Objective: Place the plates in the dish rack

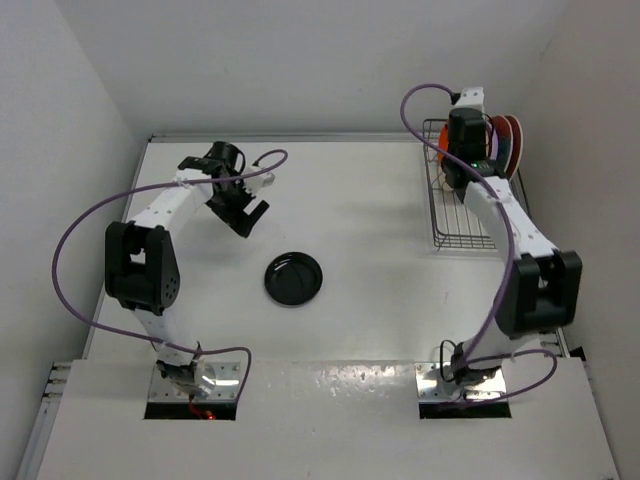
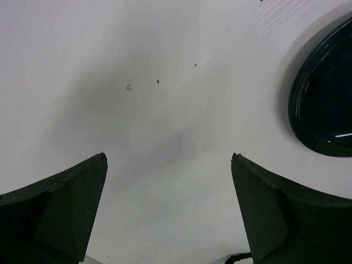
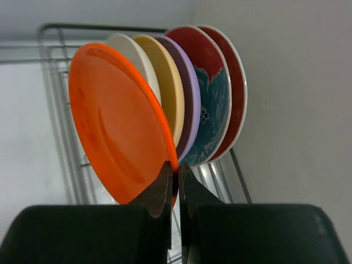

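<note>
Orange plate [image 3: 115, 126]: rim pinched in my right gripper [image 3: 176, 184], jaws closed. Seat between rack [image 1: 462, 232] prongs before release. Left gripper [image 2: 168, 159] wide open, empty.

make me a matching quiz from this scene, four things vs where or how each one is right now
1 black plate
2 orange plate
3 left pincer
4 right pincer

a shut on a plate's rim
b lying flat on the table
c wide open above the table
d upright next to the cream plate

Pairs: 1-b, 2-d, 3-c, 4-a
</note>
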Robot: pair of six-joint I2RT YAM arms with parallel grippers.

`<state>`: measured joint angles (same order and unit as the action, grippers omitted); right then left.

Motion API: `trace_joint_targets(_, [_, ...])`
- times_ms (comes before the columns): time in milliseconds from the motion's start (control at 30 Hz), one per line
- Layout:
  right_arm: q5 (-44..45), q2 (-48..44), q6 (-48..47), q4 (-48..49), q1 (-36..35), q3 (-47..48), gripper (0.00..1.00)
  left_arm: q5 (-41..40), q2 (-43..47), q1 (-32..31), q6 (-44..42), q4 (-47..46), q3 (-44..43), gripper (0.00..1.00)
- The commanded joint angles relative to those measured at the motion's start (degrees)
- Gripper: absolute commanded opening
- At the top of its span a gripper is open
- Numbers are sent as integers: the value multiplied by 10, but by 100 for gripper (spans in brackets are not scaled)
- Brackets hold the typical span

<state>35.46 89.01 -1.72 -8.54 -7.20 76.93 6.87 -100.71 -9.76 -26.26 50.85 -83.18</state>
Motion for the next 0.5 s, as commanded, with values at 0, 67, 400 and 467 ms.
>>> trace_joint_targets(0, [116,53,-75,116,4,40,0,0,-13,15,-2,-4,-22,99])
trace_joint_targets(67, [130,90,-114,175,5,46,0,0,-31,22,-2,-4,-22,99])
trace_joint_targets(400, [181,209,-133,237,-1,103,0,16,-68,45,-7,-4,-52,99])
trace_joint_targets(467, [188,236,-120,230,-4,115,0,17,-73,50,-7,1,-59,99])
